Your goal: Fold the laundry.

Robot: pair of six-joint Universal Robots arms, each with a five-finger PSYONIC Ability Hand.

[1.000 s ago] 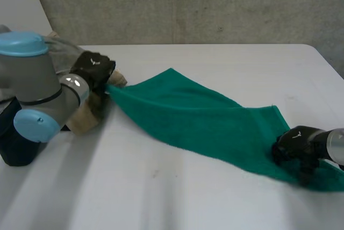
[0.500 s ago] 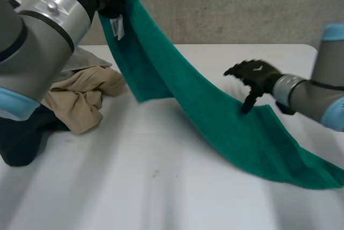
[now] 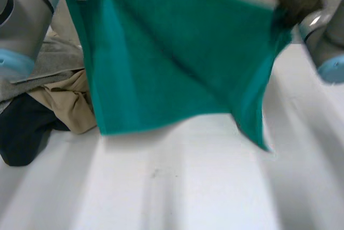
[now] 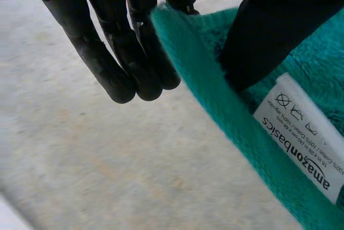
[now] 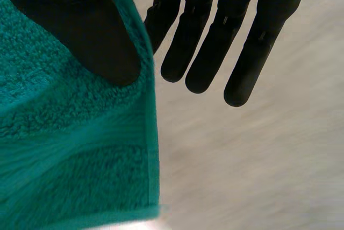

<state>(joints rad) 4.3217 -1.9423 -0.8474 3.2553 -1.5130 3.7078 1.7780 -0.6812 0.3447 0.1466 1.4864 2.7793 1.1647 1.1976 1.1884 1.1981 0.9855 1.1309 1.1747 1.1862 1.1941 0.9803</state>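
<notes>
The green towel hangs up in the air, spread wide over the white desk; a robot hand holds each top corner; the left robot hand has its thumb pressed on the towel's edge, just beside the white tag with letters on it; it looks like a finger behind the cloth pinches it there, though that finger is mostly hidden; its other fingers hang straight and close together, off the cloth; the right robot hand clamps the other top corner, thumb on the front of the towel, the nearest finger behind its edge, the other three fingers straight and clear of it; one low corner of the towel droops further down on the right arm's side; on the desk by the left arm, a grey cloth, a tan cloth and a dark cloth lie heaped together, touching
</notes>
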